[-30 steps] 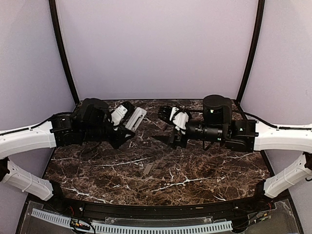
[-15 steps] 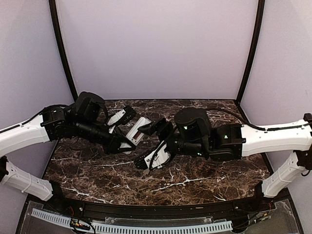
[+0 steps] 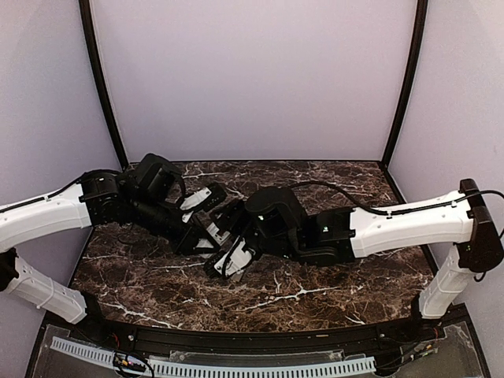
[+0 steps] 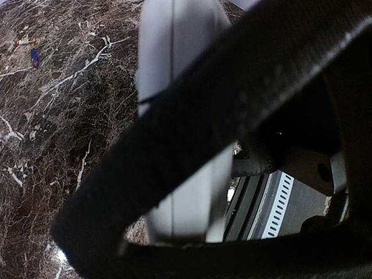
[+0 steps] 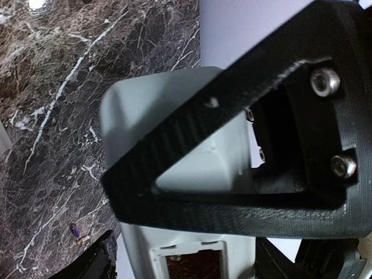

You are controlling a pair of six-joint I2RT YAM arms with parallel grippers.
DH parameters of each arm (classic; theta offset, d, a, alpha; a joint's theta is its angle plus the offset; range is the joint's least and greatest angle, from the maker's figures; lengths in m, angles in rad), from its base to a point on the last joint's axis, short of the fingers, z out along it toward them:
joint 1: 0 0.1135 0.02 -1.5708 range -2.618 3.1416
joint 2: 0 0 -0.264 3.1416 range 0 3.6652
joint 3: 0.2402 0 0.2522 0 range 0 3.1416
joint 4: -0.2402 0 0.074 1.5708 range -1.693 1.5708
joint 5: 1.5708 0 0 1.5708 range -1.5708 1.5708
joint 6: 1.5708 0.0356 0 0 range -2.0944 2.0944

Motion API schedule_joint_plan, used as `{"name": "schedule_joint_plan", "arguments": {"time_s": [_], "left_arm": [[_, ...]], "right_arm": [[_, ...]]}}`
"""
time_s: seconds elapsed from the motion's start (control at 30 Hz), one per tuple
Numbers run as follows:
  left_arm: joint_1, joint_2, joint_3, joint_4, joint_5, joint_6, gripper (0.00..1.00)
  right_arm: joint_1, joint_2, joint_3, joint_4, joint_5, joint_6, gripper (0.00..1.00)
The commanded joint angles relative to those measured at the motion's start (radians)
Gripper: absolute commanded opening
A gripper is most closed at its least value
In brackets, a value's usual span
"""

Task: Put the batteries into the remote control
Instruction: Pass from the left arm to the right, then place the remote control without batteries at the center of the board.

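White remote control (image 5: 145, 99) pinched by left gripper (image 3: 206, 222), slot seemingly empty, batteries (image 4: 34, 56) loose on marble table (image 3: 331, 303); right gripper (image 3: 228, 257) jaws still open.

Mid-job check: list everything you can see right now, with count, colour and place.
remote: one, white, held up over the middle of the table, its back slot showing in the right wrist view
batteries: two, small, one bluish-purple and one orange, lying loose on the table close together, away from the remote
table: one, dark brown marble with white veins, under both arms
walls: pale lilac, at the back and both sides
left pincer: one, black, shut on the remote
right pincer: one, black, right at the remote; whether it grips cannot be told
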Motion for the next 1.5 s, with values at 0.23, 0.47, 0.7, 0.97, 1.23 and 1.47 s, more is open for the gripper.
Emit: {"name": "schedule_joint_plan", "arguments": {"time_s": [0.23, 0.47, 0.7, 0.97, 1.23, 1.47], "left_arm": [[0.005, -0.031, 0.027, -0.012, 0.018, 0.007, 0.00], [0.006, -0.037, 0.035, -0.015, -0.011, 0.020, 0.24], [0.020, -0.068, 0.096, -0.025, -0.081, 0.010, 0.96], [0.076, -0.124, 0.089, -0.029, -0.213, 0.018, 0.99], [0.099, -0.126, 0.060, -0.019, -0.253, 0.003, 0.99], [0.101, -0.122, 0.055, -0.021, -0.261, 0.006, 0.99]], "right_arm": [[0.004, 0.027, 0.035, 0.086, 0.065, 0.006, 0.32], [0.004, 0.004, 0.062, -0.069, 0.065, 0.171, 0.16], [-0.003, -0.041, 0.023, -0.233, 0.045, 0.473, 0.14], [-0.090, -0.028, 0.012, -0.650, -0.309, 0.968, 0.14], [-0.180, 0.087, -0.107, -0.636, -0.388, 1.135, 0.14], [-0.203, 0.155, -0.120, -0.611, -0.434, 1.143, 0.19]]}}
